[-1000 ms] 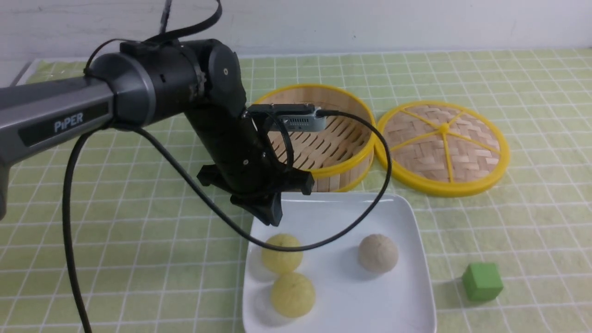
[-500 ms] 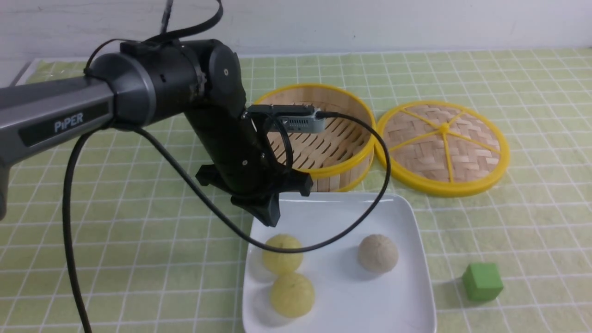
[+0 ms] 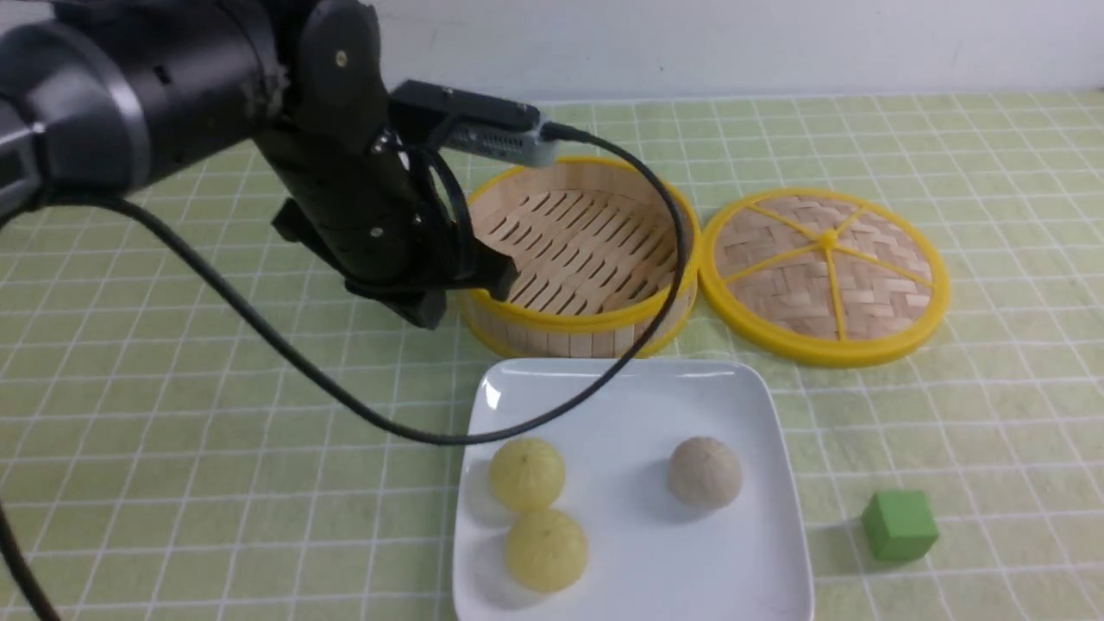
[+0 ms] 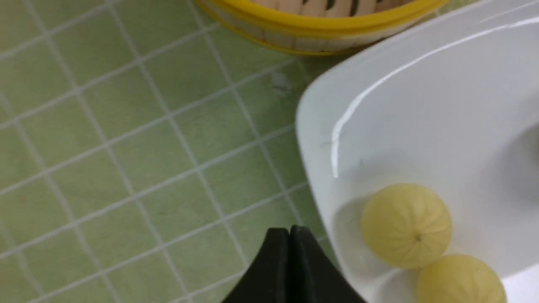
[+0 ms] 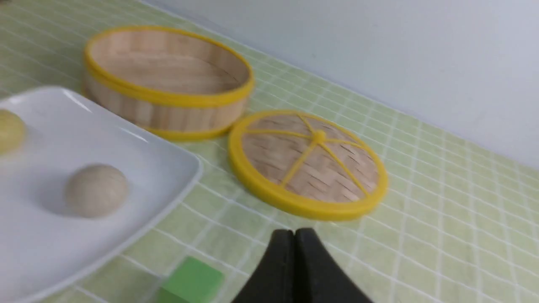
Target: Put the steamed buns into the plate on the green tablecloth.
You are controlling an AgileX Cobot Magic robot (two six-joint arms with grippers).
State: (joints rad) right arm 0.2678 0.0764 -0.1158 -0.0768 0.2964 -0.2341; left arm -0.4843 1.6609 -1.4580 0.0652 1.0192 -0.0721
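On the green tablecloth [image 3: 172, 431], a pale cloth gridded with thin white lines, sits one plate [image 3: 621, 401], and all three buns lie in it: one grey-beige steamed bun [image 3: 705, 472] toward its right side, and two yellow ones at its left edge, the farther yellow bun [image 3: 527, 473] and the nearer yellow bun [image 3: 546, 549], close against each other, though whether they touch I cannot tell. Beyond the plate stands one steamer [image 3: 578, 332], holding nothing, with one lid [image 3: 826, 274] lying flat just to its right, and one green cube [image 3: 899, 524] rests on the cloth to the right of the plate. The plate's near edge is cut off by the front view's lower border. The left arm covers the steamer's left rim, and its black cable [image 3: 302, 366] loops across the plate's far corner. The right arm does not show in the front view, and its wrist picture is blurred. The left gripper [image 4: 289, 237] hangs over the cloth left of the steamer, fingers pressed together on nothing. The right gripper [image 5: 294, 237] is likewise closed and empty. The plate is glossy white, square with rounded corners and a raised rim. The steamer is round slatted bamboo with yellow rims, the lid woven bamboo with yellow spokes. The buns are matte domes with faint creases.
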